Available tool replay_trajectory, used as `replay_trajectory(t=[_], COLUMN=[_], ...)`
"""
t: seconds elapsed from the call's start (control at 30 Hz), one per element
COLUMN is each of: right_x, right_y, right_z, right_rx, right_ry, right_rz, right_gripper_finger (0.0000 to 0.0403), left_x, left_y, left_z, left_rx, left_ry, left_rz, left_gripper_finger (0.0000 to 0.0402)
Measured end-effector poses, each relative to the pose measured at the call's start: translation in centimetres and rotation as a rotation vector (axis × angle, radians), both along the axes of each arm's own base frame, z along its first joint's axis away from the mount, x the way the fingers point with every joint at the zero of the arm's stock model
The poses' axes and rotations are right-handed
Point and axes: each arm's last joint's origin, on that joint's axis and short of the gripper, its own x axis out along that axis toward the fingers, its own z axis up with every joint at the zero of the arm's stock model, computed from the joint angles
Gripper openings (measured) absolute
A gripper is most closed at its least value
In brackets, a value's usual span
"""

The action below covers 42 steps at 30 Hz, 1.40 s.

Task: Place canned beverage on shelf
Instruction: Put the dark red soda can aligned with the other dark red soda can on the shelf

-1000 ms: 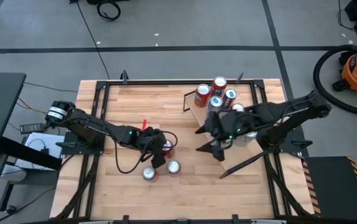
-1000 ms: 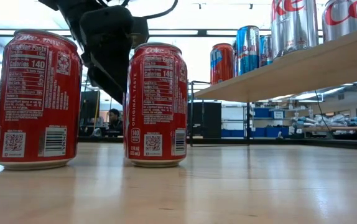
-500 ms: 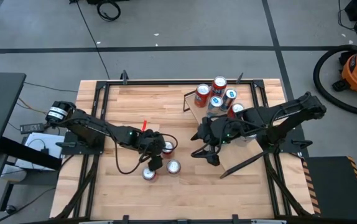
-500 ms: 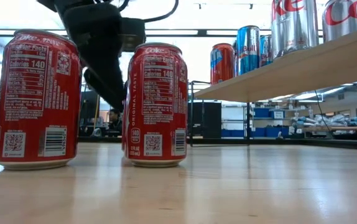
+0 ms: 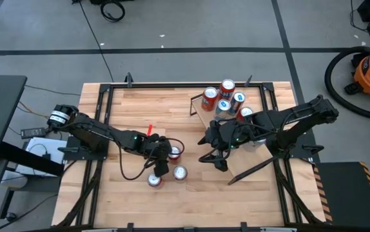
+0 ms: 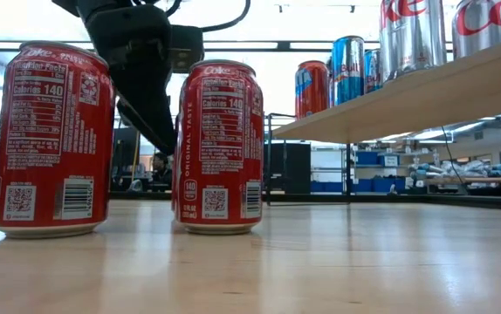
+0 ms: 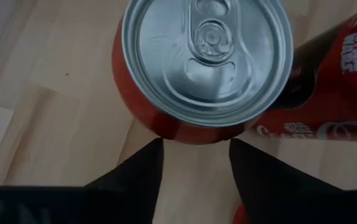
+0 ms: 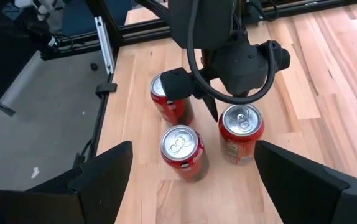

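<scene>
Three red cans stand upright on the planked table: one (image 5: 174,153), and two nearer the front edge (image 5: 154,180) (image 5: 180,173). My left gripper (image 5: 161,166) is open and slants down just left of the first can (image 7: 206,59), its fingers short of the can's wall. A second red can (image 7: 334,93) stands beside that one. The shelf (image 5: 202,116) (image 6: 408,100) at the far right carries several cans (image 5: 223,96) on its sloped board. My right gripper (image 5: 212,161) hangs open above the table, right of the three cans, holding nothing. My left gripper's fingertips (image 7: 157,149) come at the lower near wall (image 7: 191,138) of the upright can, slanting down from the table's left. The gap between them is narrower than the can. Whether they touch the wall I cannot tell.
Black frame rails (image 5: 104,116) run round the tabletop. The left arm's cable (image 5: 130,173) loops on the wood beside the cans. A small red item (image 5: 149,129) lies behind the left gripper. Bare wood (image 5: 236,200) lies at the near right.
My right gripper has come a little toward the table's left and down, nearer the three cans, staying open. My left gripper has tipped slightly in place, its fingers swinging toward the can behind the front pair. The cans have not moved.
</scene>
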Motion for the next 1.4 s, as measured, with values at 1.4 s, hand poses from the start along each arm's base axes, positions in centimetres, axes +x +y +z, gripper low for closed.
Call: replay_trajectory(t=[1.4], right_x=[0.3], right_y=[-0.5], right_z=[1.2], right_rx=[-0.017], right_ry=[0.023], right_rz=[0.037], right_gripper_finger=[0.0346], left_x=[4.0], left_y=[0.1], left_z=[-0.3], left_rx=[-0.020], left_ry=[-0.326], left_rz=[0.137], left_gripper_finger=[0.0143])
